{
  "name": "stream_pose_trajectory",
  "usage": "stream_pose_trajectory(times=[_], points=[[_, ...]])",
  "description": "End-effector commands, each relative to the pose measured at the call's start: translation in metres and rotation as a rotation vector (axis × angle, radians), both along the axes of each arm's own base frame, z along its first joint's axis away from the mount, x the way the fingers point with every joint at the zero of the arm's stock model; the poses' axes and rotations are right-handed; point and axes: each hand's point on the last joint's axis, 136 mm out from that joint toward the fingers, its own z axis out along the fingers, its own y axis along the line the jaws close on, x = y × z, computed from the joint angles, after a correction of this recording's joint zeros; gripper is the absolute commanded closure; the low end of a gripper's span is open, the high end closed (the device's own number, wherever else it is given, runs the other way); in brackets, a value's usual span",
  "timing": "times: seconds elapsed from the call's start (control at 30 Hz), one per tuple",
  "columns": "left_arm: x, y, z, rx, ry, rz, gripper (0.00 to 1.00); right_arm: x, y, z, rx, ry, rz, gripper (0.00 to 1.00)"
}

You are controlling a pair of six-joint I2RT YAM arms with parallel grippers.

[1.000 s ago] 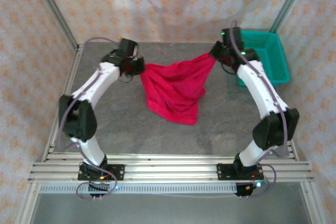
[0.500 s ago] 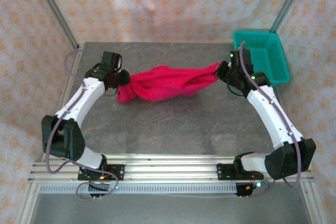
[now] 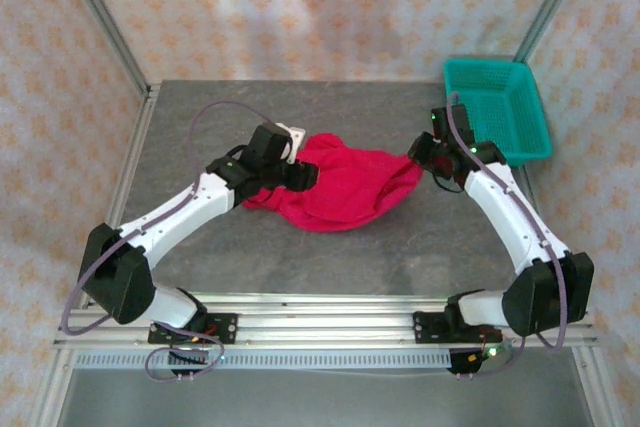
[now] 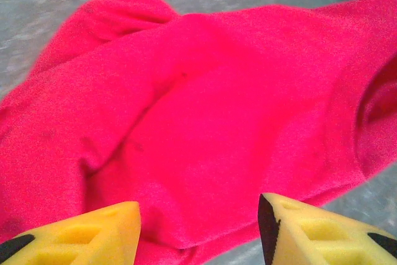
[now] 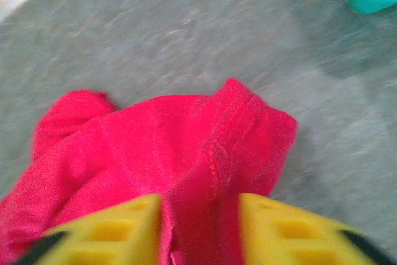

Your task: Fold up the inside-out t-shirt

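While the table (image 3: 330, 247) is carrying the t-shirt (image 3: 350, 187) as a crumpled red heap at its middle, between the two arms, the job is looking to be at the spreading-out stage, ahead of any fold. The left pincer (image 4: 198, 212) is hovering jaws apart over the cloth, and the right pincer (image 5: 200, 209) is gaping too, a ridge of hem between its fingers, so the next move is calling for fresh grips on two edges and an outward pull.

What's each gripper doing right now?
Left gripper: open, holding nothing, just above the t-shirt.
Right gripper: open, with an edge of the t-shirt lying between its fingers.
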Motion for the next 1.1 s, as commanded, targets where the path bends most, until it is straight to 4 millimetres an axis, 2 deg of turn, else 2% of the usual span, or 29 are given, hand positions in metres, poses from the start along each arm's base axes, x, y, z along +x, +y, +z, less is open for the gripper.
stream_pose_trajectory(times=[0.0,0.13,0.27,0.33,0.5,0.67,0.83,0.87,0.93,0.97,1.0,1.03,1.07], points=[[0.004,0.062,-0.016,0.098,0.073,0.224,0.45,-0.022,-0.029,-0.022,-0.201,0.117,-0.017,0.42],[-0.004,0.118,-0.036,0.158,0.191,0.428,0.44,-0.046,0.005,-0.042,-0.208,0.166,0.084,0.40],[-0.013,0.138,-0.062,0.140,0.258,0.507,0.43,-0.064,0.065,-0.072,-0.031,0.197,0.195,0.45],[-0.016,0.144,-0.075,0.092,0.297,0.529,0.43,-0.074,0.081,-0.089,0.011,0.237,0.211,0.48],[-0.016,0.160,-0.100,0.053,0.344,0.584,0.43,-0.085,0.093,-0.121,0.066,0.289,0.215,0.49],[-0.009,0.166,-0.127,-0.007,0.389,0.613,0.43,-0.085,0.105,-0.144,0.115,0.325,0.218,0.47],[0.008,0.158,-0.139,-0.104,0.399,0.614,0.43,-0.078,0.113,-0.163,0.128,0.348,0.211,0.49],[0.012,0.153,-0.141,-0.125,0.395,0.601,0.44,-0.076,0.113,-0.167,0.123,0.349,0.205,0.54],[0.020,0.148,-0.144,-0.184,0.401,0.620,0.47,-0.072,0.113,-0.170,0.112,0.344,0.193,0.72],[0.024,0.145,-0.145,-0.202,0.399,0.617,0.53,-0.070,0.112,-0.170,0.106,0.342,0.187,0.85],[0.028,0.143,-0.145,-0.213,0.399,0.614,0.65,-0.069,0.112,-0.167,0.103,0.339,0.186,0.96],[0.029,0.142,-0.146,-0.217,0.402,0.612,0.76,-0.068,0.112,-0.164,0.100,0.336,0.186,1.00],[0.033,0.142,-0.142,-0.218,0.396,0.606,0.85,-0.066,0.112,-0.157,0.095,0.326,0.188,1.00]])
